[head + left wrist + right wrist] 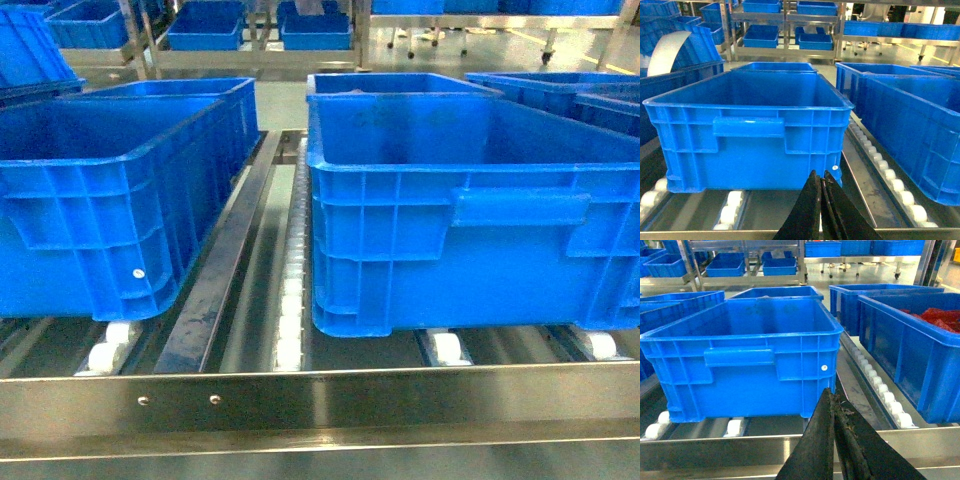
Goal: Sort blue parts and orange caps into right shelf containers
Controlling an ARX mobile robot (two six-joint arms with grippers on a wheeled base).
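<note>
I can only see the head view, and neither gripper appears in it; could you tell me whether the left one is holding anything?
Observer: No. The left wrist view shows the left gripper shut with nothing between its fingers, pointing at a blue crate.
Operator: Thank you. And the right one, please?
Observer: The right wrist view shows the right gripper shut and empty as well.
</note>
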